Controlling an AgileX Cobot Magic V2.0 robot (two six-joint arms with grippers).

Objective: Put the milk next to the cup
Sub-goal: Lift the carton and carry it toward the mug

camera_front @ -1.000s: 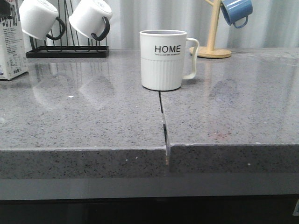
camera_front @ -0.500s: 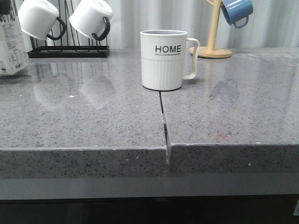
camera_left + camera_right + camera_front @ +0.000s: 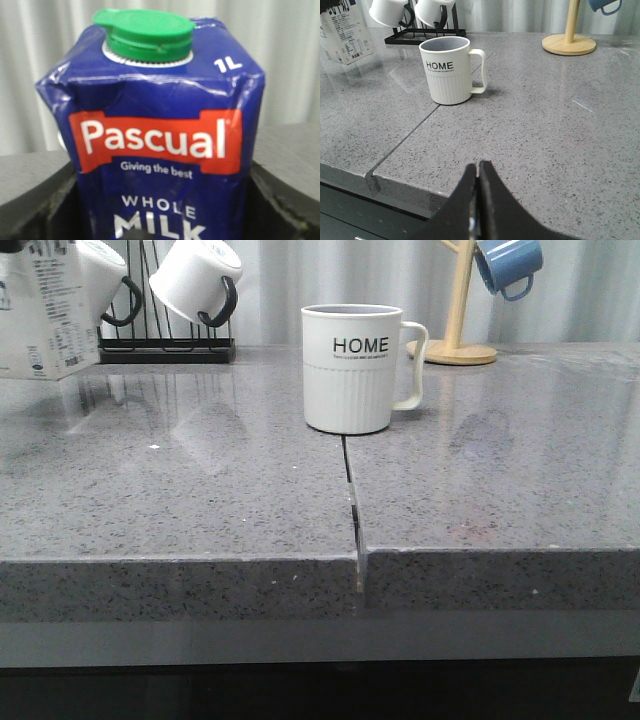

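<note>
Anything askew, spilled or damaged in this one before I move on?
No spill. The milk is off the countertop at the far left, held by the left gripper, so its lifted pose is expected. Its top edge looks slightly creased in the left wrist view. The cup stands upright; the right gripper is shut and idle.

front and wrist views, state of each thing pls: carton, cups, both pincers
milk: lifted off the counter, green cap shut
left pincer: shut on the milk
right pincer: shut, holding nothing
HOME cup: upright on the counter, handle to the right, contents not visible
white mug: hung tilted on the black rack
blue mug: hung on the wooden stand
</note>
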